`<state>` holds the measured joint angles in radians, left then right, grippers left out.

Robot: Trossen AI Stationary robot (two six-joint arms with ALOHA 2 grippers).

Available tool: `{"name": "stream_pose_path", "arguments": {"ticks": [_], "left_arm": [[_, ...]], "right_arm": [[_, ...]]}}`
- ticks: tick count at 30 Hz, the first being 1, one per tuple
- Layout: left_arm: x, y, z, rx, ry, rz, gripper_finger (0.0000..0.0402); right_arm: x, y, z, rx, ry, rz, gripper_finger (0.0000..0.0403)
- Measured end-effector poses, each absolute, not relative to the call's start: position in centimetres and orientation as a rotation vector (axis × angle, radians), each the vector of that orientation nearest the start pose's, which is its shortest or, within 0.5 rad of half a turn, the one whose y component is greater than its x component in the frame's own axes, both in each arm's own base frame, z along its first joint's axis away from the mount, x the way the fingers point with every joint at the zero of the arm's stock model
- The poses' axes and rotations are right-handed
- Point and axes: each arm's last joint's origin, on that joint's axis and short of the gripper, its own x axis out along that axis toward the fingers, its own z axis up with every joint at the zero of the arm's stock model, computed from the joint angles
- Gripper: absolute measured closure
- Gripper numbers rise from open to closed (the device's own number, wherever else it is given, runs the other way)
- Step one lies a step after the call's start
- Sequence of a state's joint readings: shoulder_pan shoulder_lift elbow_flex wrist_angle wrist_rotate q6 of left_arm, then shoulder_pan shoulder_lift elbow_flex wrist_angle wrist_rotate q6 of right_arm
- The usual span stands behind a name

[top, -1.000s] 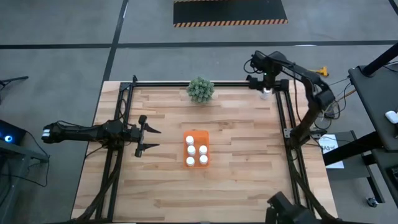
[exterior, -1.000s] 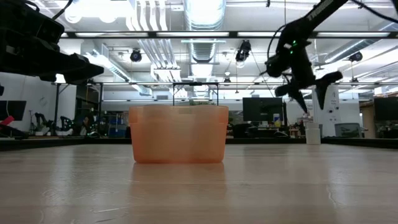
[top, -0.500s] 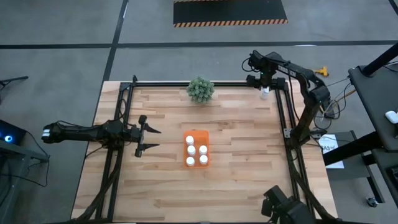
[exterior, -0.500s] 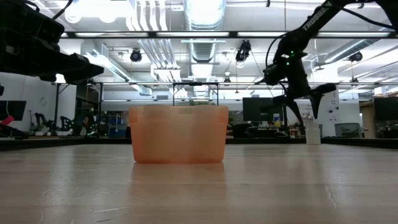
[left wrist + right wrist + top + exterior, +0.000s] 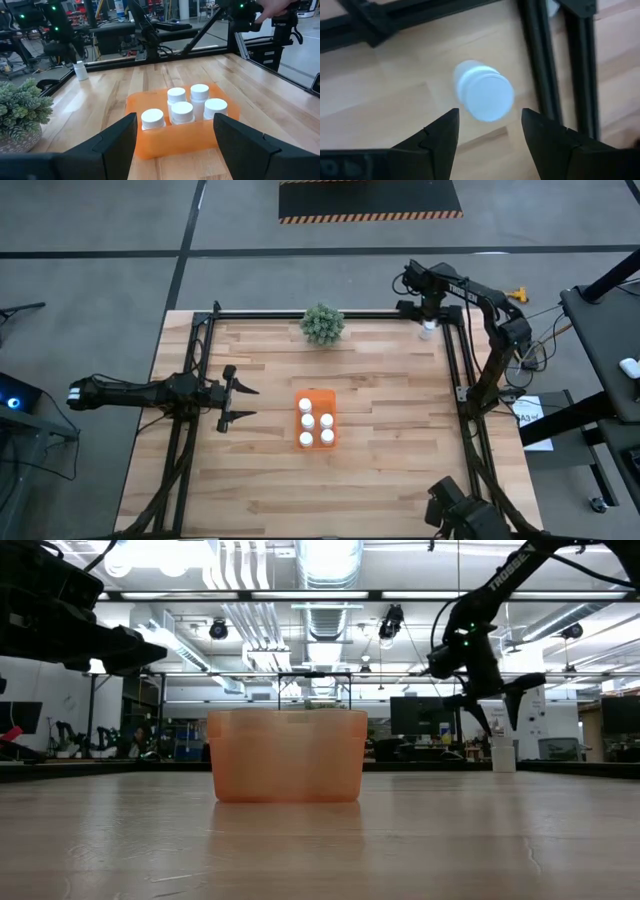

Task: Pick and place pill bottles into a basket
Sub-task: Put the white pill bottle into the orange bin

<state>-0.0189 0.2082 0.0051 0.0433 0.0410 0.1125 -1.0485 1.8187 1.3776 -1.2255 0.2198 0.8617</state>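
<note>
The right claw [image 5: 487,137] hangs open over the last loose pill bottle [image 5: 485,95], its two dark fingers [image 5: 437,137] parted wider than the white cap and flanking it without touching. In the high view this claw [image 5: 428,308] sits at the upper right of the frame, above the bottle [image 5: 428,330], which stands upright at the far right corner of the wooden surface [image 5: 400,440], close to the black frame rail [image 5: 450,370] along the right edge. From the low view the claw [image 5: 497,715] is above the bottle [image 5: 503,752], not yet down around it.

The left claw [image 5: 240,403] waits at the left of the frame, fingers spread open, pointing toward the middle of the surface.

The orange basket [image 5: 317,420] stands near the centre with five capped bottles [image 5: 316,421] inside and one compartment free. Bare wood lies open all around it. A small green potted plant [image 5: 322,323] sits near the upper edge, well apart from both the basket and the corner bottle.
</note>
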Motion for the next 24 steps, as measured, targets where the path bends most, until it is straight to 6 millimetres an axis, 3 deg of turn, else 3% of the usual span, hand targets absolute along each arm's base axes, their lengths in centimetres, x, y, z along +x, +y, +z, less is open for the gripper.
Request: {"name": "stream_pose_path", "arguments": {"ticks": [17, 24], "left_arm": [[10.92, -0.33, 15.21, 0.111, 0.156, -0.069, 0.0157], [10.92, -0.33, 15.21, 0.111, 0.156, -0.069, 0.0157]], "right_arm": [[15.27, -28.29, 20.95, 1.257, 1.160, -1.679, 0.0195], [15.26, -28.38, 20.66, 1.235, 1.145, -1.692, 0.0150]]}}
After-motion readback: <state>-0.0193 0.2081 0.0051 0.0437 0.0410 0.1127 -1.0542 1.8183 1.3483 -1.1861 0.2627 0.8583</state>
